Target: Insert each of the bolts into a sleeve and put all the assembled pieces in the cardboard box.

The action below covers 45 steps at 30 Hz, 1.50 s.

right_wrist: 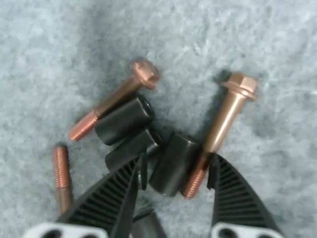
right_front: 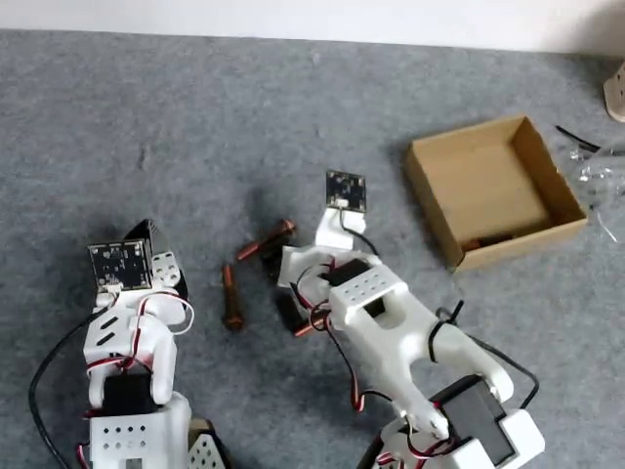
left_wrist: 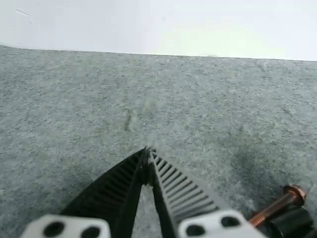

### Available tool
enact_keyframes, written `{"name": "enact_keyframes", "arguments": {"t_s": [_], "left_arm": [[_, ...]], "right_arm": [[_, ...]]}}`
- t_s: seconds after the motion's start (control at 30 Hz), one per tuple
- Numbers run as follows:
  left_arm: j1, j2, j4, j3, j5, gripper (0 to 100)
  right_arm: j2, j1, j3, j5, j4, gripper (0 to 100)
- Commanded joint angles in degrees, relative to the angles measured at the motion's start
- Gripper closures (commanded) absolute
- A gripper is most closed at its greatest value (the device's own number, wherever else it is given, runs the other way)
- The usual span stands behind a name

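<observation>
Copper bolts and black sleeves lie in a loose cluster on the grey felt counter [right_front: 195,117], near the middle of the high view. The right gripper [right_wrist: 178,166] hangs over this cluster with its fingers [right_wrist: 124,191] spread apart, grasping nothing. Between them lie a sleeve [right_wrist: 174,163] and the threaded end of a bolt [right_wrist: 225,119], side by side and touching. A second bolt [right_wrist: 116,101] lies past the fingertips against a second sleeve [right_wrist: 124,119], and a third sleeve [right_wrist: 130,151] sits just at one fingertip. A third bolt [right_front: 230,296] lies alone at 9 o'clock of the cluster. Farther out at 9 o'clock, the left gripper [left_wrist: 148,154] has its fingers pressed together, empty, tips well above bare felt. At 2 o'clock, well apart, sits the cardboard box [right_front: 430,181].
</observation>
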Motion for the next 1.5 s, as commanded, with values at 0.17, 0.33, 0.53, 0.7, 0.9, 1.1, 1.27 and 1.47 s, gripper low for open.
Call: {"name": "enact_keyframes", "arguments": {"t_s": [0.17, 0.33, 0.53, 0.7, 0.9, 1.1, 1.27, 1.47], "left_arm": [[-0.5, -0.3, -1.2, 0.1, 0.3, 99], [-0.5, -0.3, -1.2, 0.0, 0.3, 99], [-0.5, -0.3, -1.2, 0.0, 0.3, 99], [-0.5, -0.3, -1.2, 0.1, 0.2, 99], [-0.5, -0.3, -1.2, 0.1, 0.2, 99], [-0.5, -0.3, -1.2, 0.1, 0.2, 99], [-0.5, -0.3, -1.2, 0.2, 0.2, 99], [-0.4, -0.3, -1.2, 0.2, 0.2, 99]], "right_arm": [[-1.1, -1.2, -0.7, 0.9, -1.5, 82.1], [-6.4, -1.2, -0.3, 0.9, -1.5, 82.1], [-8.2, -2.6, -0.3, 0.9, -1.5, 82.2], [-2.9, -3.2, -0.6, 0.9, -1.6, 82.2], [4.1, -2.9, -0.7, 0.9, -1.6, 82.2], [5.7, -2.9, -0.7, 0.9, -1.6, 82.2], [5.7, -1.5, -0.4, 0.9, -1.5, 82.2], [5.7, 1.0, -0.3, 0.9, -1.4, 82.2]]}}
